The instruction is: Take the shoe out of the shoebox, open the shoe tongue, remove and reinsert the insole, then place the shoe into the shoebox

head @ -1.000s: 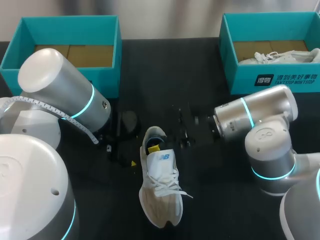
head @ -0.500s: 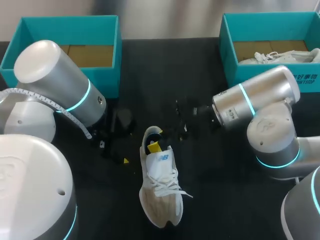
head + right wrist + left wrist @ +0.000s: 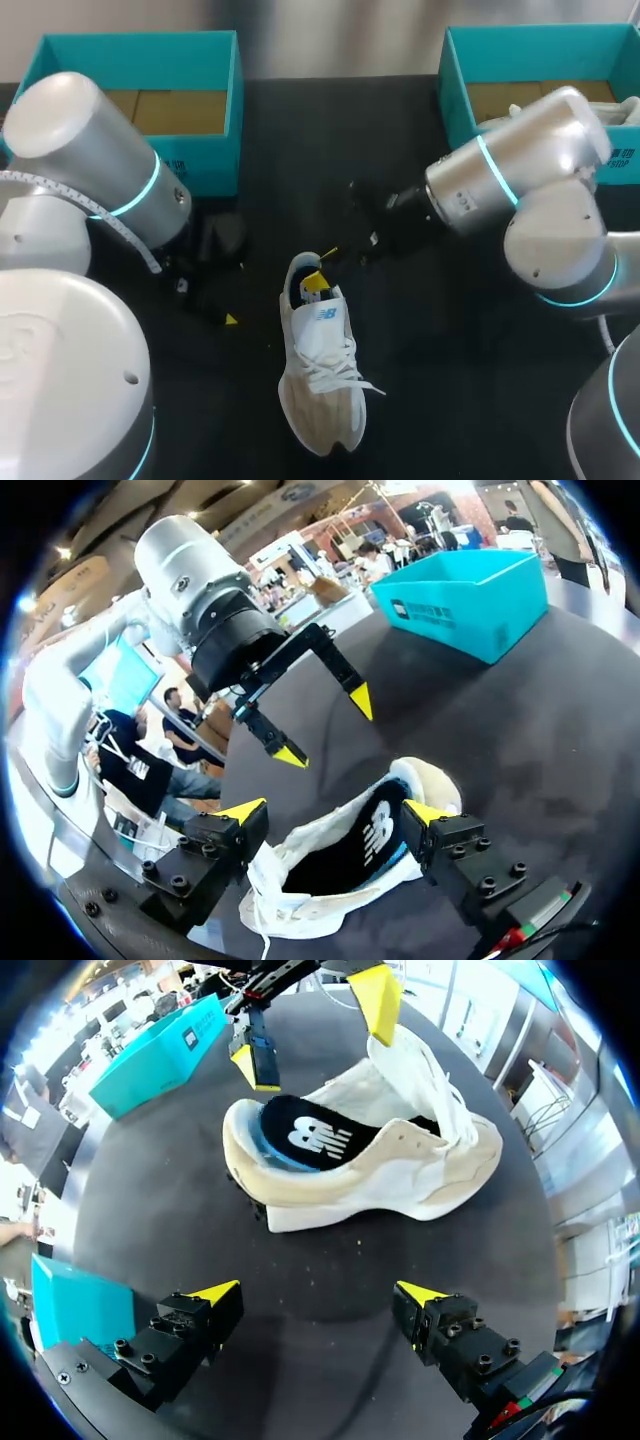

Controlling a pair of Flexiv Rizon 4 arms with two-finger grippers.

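The left arm (image 3: 90, 170) and right arm (image 3: 520, 180) angle inward toward each other; the left gripper (image 3: 318, 1292) and right gripper (image 3: 335, 810) both have fingers spread wide apart

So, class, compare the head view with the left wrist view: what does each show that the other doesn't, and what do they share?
Only the head view: a second white shoe lying in the right shoebox, and the bare floor of the left shoebox.
Only the left wrist view: the left gripper with both fingers spread open, and the shoe's side seen from low down.
Both: the white shoe on the black table, with the right gripper at its opening.
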